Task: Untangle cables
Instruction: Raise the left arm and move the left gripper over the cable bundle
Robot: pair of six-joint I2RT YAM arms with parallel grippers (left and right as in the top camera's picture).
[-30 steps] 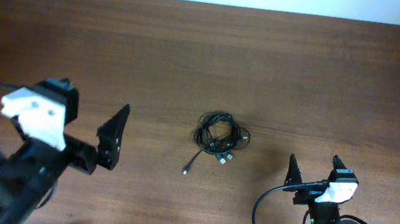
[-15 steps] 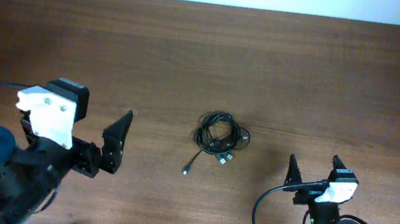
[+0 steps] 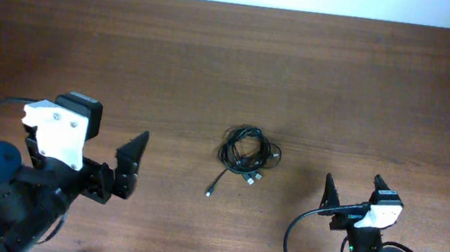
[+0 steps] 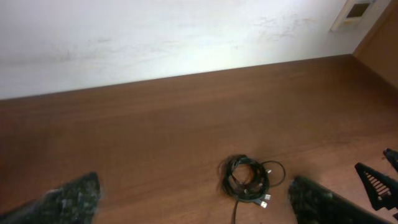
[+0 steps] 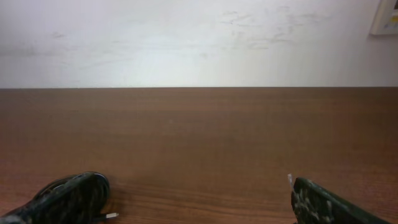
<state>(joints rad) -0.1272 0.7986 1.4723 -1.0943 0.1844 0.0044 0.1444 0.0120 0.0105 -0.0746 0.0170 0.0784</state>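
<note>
The cables (image 3: 248, 151) lie in one tangled black coil at the table's middle, with a loose tail running down-left to a small plug (image 3: 209, 192) and silver-tipped plugs (image 3: 254, 179) at the coil's lower edge. My left gripper (image 3: 130, 164) hangs open to the left of the coil, apart from it. In the left wrist view the cables (image 4: 245, 179) sit ahead between the spread fingers, nearer the right one, and the left gripper (image 4: 193, 205) holds nothing. My right gripper (image 3: 354, 192) stands open to the lower right of the coil, and in its own view the right gripper (image 5: 199, 200) is empty.
The wooden table (image 3: 233, 66) ends at a pale wall along its far edge. A thick black arm cable (image 3: 297, 240) loops beside the right arm's base. The right arm's fingers (image 4: 376, 186) show at the left wrist view's right edge.
The left arm has shifted slightly right and towards the table's near edge, its gripper still pointing at the coil. The right arm and the cables have not moved.
</note>
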